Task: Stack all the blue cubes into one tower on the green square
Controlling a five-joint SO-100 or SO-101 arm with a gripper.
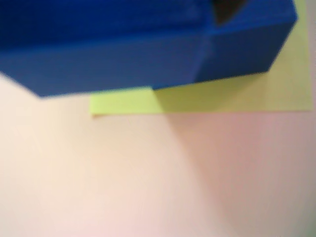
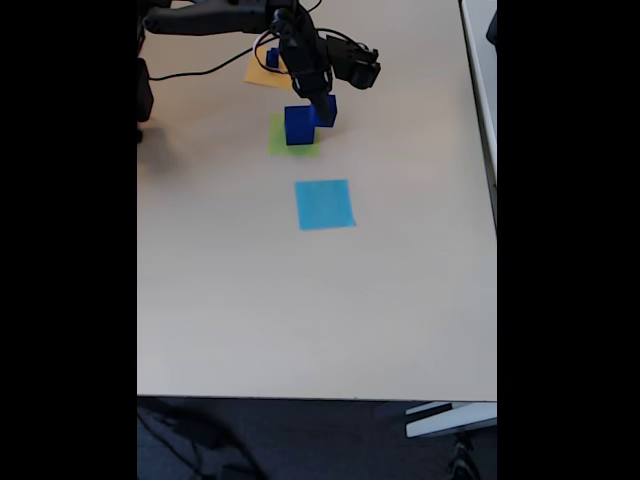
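The hand (image 2: 318,104) hangs low over the far end of the table (image 2: 300,300) in the fixed view, its dark fingers closed on the smaller of two blue cubes. The larger cube (image 2: 299,125) sits on the green square (image 2: 285,146), covering most of it. The smaller cube (image 2: 328,110) is held up off the table, just to the right of it. In the wrist view the blue faces of the two cubes (image 1: 113,54) fill the top of the picture, blurred, with the green square (image 1: 217,98) showing beneath and to the right. Behind the arm, a tiny cube (image 2: 272,58) rests on an orange-yellow square (image 2: 257,72). Nearer the camera, well apart from the cubes, lies a light-blue square (image 2: 324,204).
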